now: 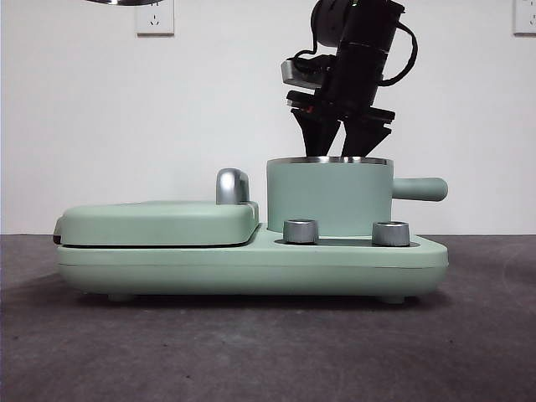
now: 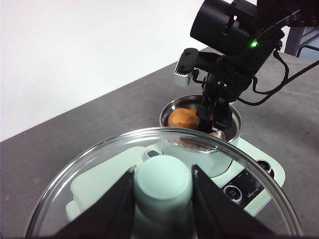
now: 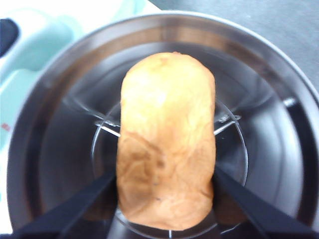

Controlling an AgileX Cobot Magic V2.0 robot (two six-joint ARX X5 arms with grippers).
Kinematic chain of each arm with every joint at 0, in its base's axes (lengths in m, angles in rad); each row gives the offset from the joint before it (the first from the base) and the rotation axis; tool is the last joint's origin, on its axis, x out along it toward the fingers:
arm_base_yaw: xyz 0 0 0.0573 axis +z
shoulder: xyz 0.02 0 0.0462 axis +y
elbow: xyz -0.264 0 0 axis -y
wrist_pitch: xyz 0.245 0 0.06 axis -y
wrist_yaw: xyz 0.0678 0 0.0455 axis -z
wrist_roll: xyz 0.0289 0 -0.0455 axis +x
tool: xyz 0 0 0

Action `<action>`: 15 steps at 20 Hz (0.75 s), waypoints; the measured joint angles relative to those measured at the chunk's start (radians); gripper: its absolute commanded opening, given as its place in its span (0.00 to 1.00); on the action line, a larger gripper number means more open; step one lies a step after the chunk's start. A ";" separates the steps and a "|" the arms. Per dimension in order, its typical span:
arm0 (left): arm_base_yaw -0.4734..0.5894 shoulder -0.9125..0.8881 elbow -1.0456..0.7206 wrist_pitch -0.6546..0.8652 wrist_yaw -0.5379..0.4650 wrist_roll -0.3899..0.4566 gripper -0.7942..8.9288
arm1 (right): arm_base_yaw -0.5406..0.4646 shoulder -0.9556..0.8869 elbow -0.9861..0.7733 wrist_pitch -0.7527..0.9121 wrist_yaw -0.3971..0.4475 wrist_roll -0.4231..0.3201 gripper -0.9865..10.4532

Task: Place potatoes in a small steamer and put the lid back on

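The mint-green steamer pot [image 1: 329, 197] stands on the right half of the cooker base, its stubby handle [image 1: 419, 188] pointing right. My right gripper [image 1: 343, 146] reaches down from above with its tips inside the pot, below the steel rim. In the right wrist view its jaws are letting go of the orange-brown potato [image 3: 167, 134], which sits inside the pot [image 3: 50, 124] on the steel rack. The left wrist view shows the potato [image 2: 182, 118] low in the pot [image 2: 234, 130]. My left gripper [image 2: 163, 199] is shut on the mint knob of the glass lid [image 2: 99, 154], held high and to the left; its rim shows at the front view's top edge [image 1: 126, 2].
The flat mint griddle cover [image 1: 159, 222] with a chrome handle [image 1: 232, 186] lies closed left of the pot on the shared base [image 1: 251, 261]. Two steel dials [image 1: 301, 231] [image 1: 390, 233] sit in front of the pot. A white wall stands behind the grey table.
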 measured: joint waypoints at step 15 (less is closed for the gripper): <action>-0.001 0.017 0.000 0.061 0.011 -0.011 0.10 | -0.019 -0.426 0.021 -0.161 0.000 0.009 0.28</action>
